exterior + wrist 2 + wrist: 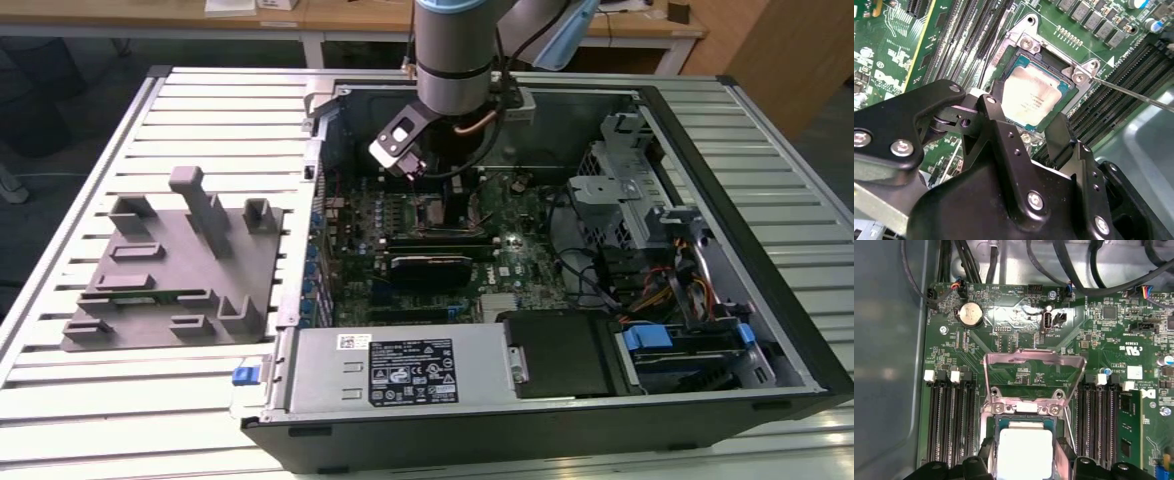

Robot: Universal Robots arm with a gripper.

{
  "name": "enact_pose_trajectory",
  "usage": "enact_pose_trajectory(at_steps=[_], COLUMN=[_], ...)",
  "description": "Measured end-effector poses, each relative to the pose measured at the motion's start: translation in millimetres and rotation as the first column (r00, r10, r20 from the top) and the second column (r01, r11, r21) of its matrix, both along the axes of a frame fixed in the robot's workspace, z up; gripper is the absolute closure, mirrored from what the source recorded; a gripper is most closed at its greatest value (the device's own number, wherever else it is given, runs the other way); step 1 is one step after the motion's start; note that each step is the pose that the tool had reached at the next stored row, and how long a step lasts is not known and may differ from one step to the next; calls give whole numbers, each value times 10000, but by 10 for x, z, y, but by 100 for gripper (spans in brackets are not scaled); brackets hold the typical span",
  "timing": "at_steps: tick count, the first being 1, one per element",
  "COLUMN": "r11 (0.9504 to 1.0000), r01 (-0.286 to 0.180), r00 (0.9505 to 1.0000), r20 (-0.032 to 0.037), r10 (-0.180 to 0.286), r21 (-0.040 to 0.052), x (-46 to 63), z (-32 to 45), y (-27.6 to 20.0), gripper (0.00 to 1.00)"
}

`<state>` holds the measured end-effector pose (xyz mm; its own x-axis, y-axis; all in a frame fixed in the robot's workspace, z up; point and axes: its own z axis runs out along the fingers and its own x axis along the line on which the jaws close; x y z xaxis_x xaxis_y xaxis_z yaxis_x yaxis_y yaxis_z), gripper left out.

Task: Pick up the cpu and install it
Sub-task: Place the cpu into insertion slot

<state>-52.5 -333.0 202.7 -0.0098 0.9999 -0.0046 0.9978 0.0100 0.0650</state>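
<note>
My end effector (1026,117) hangs released just above the socket (1074,76), its black, bolted fingers (990,102) spread wider than the cpu (1031,95) and, as far as I can tell, clear of its edges. The cpu lies flat in the socket: a small square with a matte silvery lid and a thin green rim, looking level and squared to the seat. I judge the placing done and the locking-down not yet done. In the first wrist view the bright steel frame (1034,360) stands tipped open behind the chip, and in the second wrist view the thin wire lever (1134,96) runs free beside it. Any move from here, I judge, calls for a clean, straight path that does not nudge the cpu out of its seat.

Long black slots (949,420) flank the socket on a glossy green board (1019,325), with a round coin cell (970,314) and dark cables (1004,260) beyond. In the exterior view the open case (747,150) lies on a ribbed desk (80,400), and a grey moulded holder (174,270) sits beside it.
</note>
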Motion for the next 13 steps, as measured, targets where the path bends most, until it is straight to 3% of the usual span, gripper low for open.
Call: enact_pose_trajectory(at_steps=[4,6,9,13], r11=[10000,10000,10000,10000], r01=[-1,0,0,0], r00=[10000,9999,9998,9996], r20=[-59,-112,-210,-292], r10=[1,0,0,0], r21=[0,-1,0,0], x=[2,6,14,16], z=[68,97,127,164], y=[0,0,0,0], gripper=[42,47,65,77])
